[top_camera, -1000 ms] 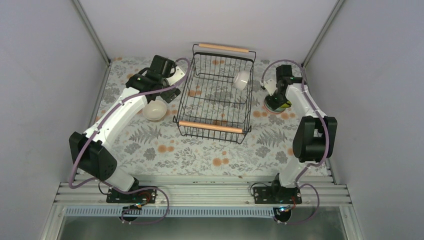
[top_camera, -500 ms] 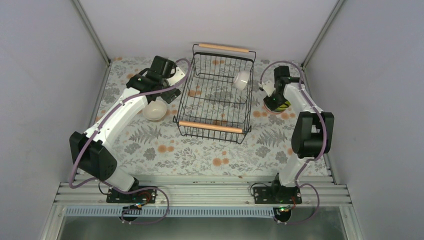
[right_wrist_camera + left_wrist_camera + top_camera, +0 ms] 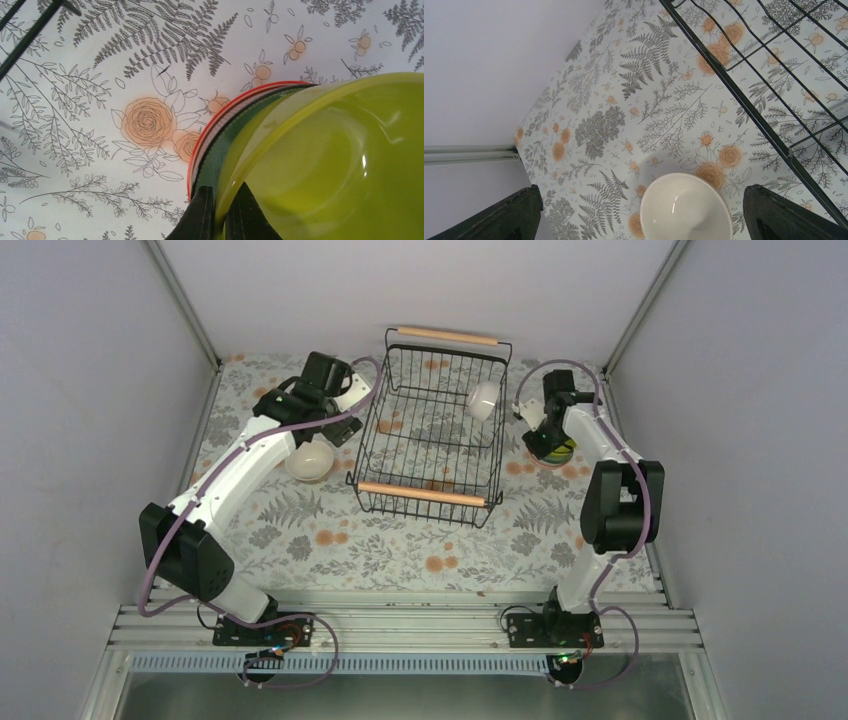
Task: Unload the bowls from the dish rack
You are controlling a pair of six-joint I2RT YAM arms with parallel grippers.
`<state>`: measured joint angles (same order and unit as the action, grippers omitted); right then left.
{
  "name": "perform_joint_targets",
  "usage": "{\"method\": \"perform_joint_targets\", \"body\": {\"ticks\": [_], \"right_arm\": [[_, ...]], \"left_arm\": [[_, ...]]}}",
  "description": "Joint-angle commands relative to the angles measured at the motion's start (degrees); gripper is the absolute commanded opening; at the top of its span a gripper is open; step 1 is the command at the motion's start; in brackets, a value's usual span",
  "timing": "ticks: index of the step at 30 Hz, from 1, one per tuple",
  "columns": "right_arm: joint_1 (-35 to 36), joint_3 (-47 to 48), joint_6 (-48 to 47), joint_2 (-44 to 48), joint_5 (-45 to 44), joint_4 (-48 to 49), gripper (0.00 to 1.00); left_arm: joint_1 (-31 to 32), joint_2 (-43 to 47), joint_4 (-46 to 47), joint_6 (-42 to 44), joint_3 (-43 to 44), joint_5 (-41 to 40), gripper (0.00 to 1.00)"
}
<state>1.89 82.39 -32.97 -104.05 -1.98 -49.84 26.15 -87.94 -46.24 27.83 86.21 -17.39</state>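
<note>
One white bowl [image 3: 484, 400] leans against the right wall of the dish rack [image 3: 425, 495], closest to the right end effector [image 3: 223, 202], which pinches the rim of a yellow-green bowl [image 3: 325, 165]; the left end effector [image 3: 640, 200] gapes wide.

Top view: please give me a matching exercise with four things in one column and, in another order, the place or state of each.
Things:
1. tilted bowl
2. cream bowl
3. yellow bowl
4. left gripper

Places or states:
A. rim pinched by the right gripper
B. jaws wide open, above the table
C. inside the rack
D. upright on the table, left of the rack

Pairs: 1-C, 2-D, 3-A, 4-B.
</note>
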Motion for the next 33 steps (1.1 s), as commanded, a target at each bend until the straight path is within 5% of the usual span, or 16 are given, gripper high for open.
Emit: {"method": "perform_joint_targets", "body": {"ticks": [1, 11, 15, 17, 21, 33], "right_arm": [[1.5, 1.6, -0.1, -1.3, 0.1, 0.0, 0.04], [2.5, 0.0, 1.1, -0.5, -3.5, -0.3, 0.05], [2.8, -0.2, 1.4, 1.3, -4.2, -0.3, 0.17], [2.8, 0.1, 1.7, 2.2, -4.6, -0.4, 0.34], [2.9, 2.1, 2.2, 3.8, -4.1, -1.9, 0.42], [10.3, 9.7, 5.2, 10.1, -4.8, -7.0, 0.4]], "left_arm": [[0.3, 0.7, 0.5, -0.6, -0.8, 0.0, 1.0], [0.3, 0.8, 0.6, -0.5, -1.2, 0.2, 1.0], [0.3, 0.7, 0.6, -0.5, -1.3, 0.2, 1.0], [0.3, 0.6, 0.6, -0.6, -1.2, 0.3, 1.0], [0.4, 0.5, 0.3, -0.7, -0.8, 0.3, 1.0], [1.4, -0.1, -0.9, -1.1, 4.1, -0.4, 1.0]]}}
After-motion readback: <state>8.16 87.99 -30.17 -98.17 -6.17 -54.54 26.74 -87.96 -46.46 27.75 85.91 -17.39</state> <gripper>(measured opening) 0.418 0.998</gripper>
